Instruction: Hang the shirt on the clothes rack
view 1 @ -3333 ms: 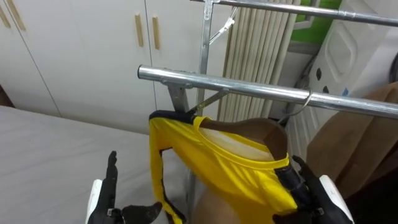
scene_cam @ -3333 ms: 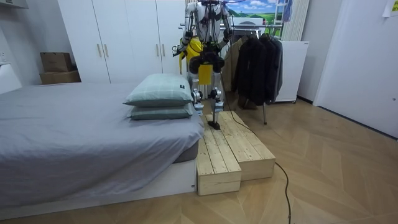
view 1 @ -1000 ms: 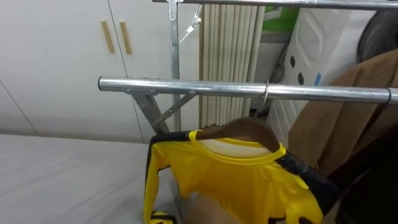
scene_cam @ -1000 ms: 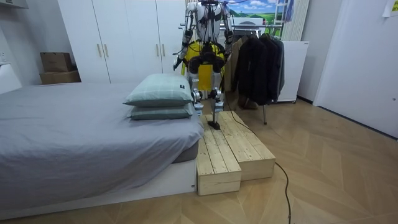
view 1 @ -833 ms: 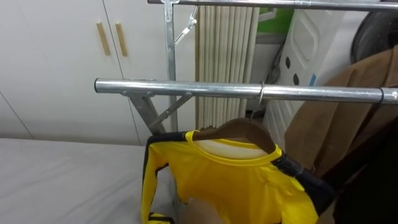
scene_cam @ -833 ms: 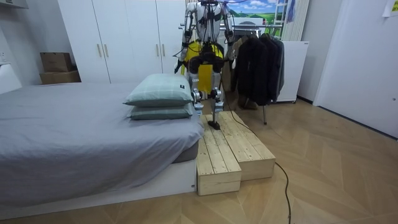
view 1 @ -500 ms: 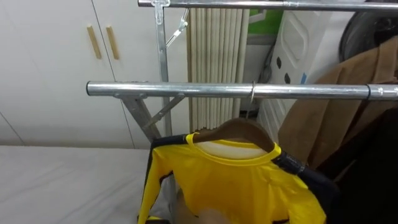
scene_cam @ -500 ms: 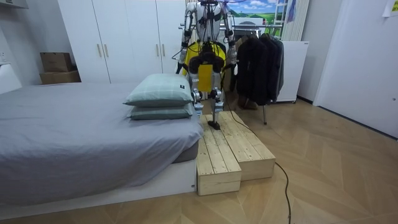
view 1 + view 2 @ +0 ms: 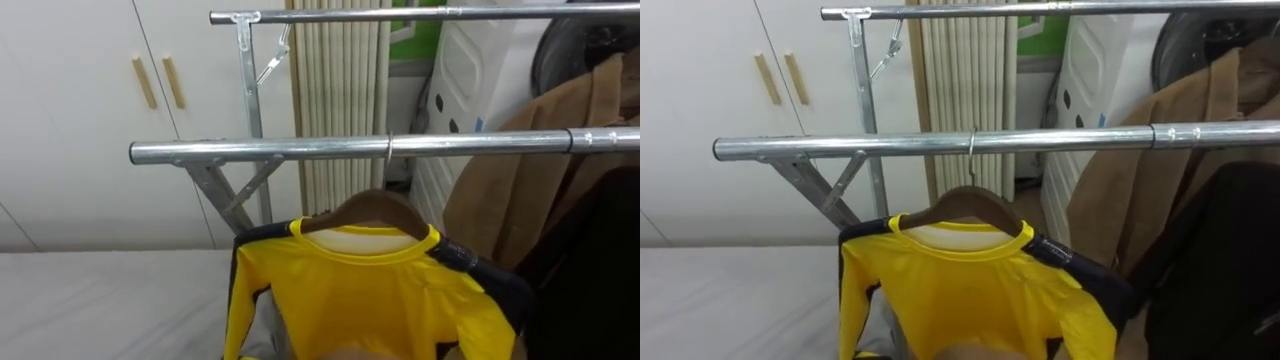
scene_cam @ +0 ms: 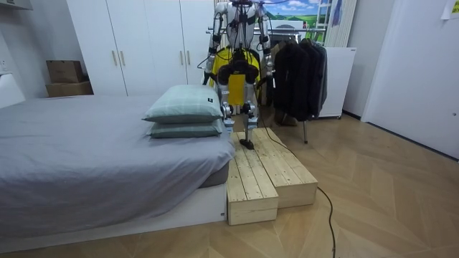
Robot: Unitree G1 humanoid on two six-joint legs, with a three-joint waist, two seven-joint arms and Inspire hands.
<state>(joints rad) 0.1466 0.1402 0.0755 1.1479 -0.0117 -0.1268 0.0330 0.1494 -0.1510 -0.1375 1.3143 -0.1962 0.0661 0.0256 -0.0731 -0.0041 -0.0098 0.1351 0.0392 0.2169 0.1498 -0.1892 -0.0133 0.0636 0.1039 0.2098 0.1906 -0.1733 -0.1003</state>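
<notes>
The shirt (image 9: 370, 300) hangs on a wooden hanger (image 9: 365, 208), and the hanger's hook sits over the rail (image 9: 250, 151). The robot stands on the wooden platform (image 10: 269, 179) beside the bed (image 10: 86, 158). It faces the rail with the shirt in front of its chest. Its left hand (image 10: 209, 69) and right hand (image 10: 270, 68) sit either side of the shirt, below the hanger; open or closed, I cannot tell. Left of the hook the rail runs bare to its end. Right of the hook a brown coat (image 9: 500, 200) and dark clothes (image 9: 600, 270) press close to the shirt's sleeve. A second rail (image 9: 400, 14) runs above and behind the rail.
</notes>
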